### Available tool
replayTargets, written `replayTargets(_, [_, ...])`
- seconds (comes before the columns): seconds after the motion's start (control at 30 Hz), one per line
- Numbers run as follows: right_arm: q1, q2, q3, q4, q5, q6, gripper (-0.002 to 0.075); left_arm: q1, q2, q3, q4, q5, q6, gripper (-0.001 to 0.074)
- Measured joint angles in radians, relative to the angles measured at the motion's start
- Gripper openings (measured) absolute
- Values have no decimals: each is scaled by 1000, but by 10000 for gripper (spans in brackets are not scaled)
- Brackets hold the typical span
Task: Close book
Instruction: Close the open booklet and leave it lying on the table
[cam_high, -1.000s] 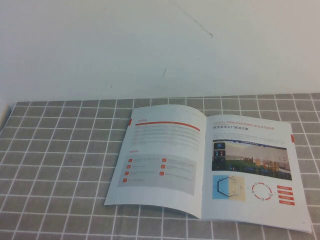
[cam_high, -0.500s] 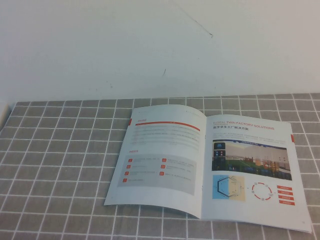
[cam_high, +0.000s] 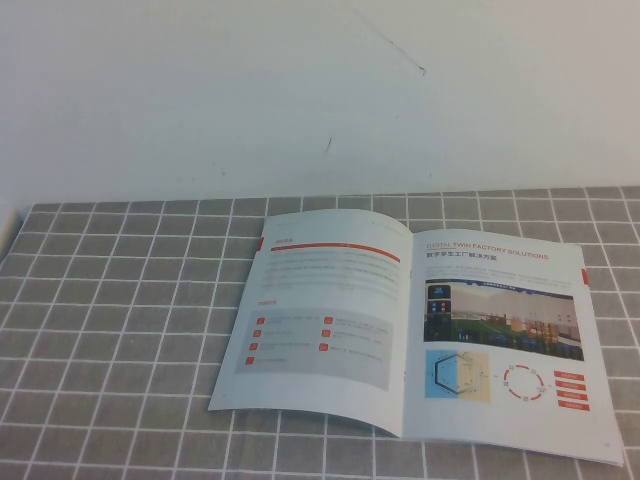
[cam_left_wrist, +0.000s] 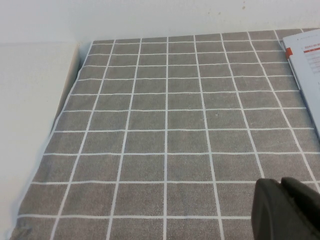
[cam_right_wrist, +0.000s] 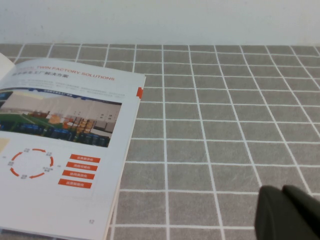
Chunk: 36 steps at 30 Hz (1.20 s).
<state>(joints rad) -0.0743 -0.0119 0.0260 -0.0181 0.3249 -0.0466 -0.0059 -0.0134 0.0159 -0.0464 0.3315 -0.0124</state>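
A white book (cam_high: 410, 330), printed with red bars, red tabs, a grey panel, a dark photo and a red ring diagram, is shown on a grey cloth (cam_high: 120, 320) crossed by a white grid. A plain white wall (cam_high: 300, 90) is seen behind. The black left gripper (cam_left_wrist: 285, 210) is pictured over grey squares beside the left page, the black right gripper (cam_right_wrist: 287, 212) beside the right.

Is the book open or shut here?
Open: the book lies spread on the checked cloth, both pages facing up. The left gripper sits off its left side, the right gripper off its right, neither touching it.
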Motion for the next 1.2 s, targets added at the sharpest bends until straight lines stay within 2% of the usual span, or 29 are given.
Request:
replayTargets(0.8, [0, 0, 0, 0, 0, 0, -1, 0, 0, 0, 5, -23, 46, -4])
replayTargets(0.93, [0, 0, 0, 0, 0, 0, -1, 0, 0, 6, 7, -126, 47, -4])
replayTargets(1.2, [0, 0, 0, 0, 0, 0, -1, 0, 0, 6, 8, -529, 45, -4])
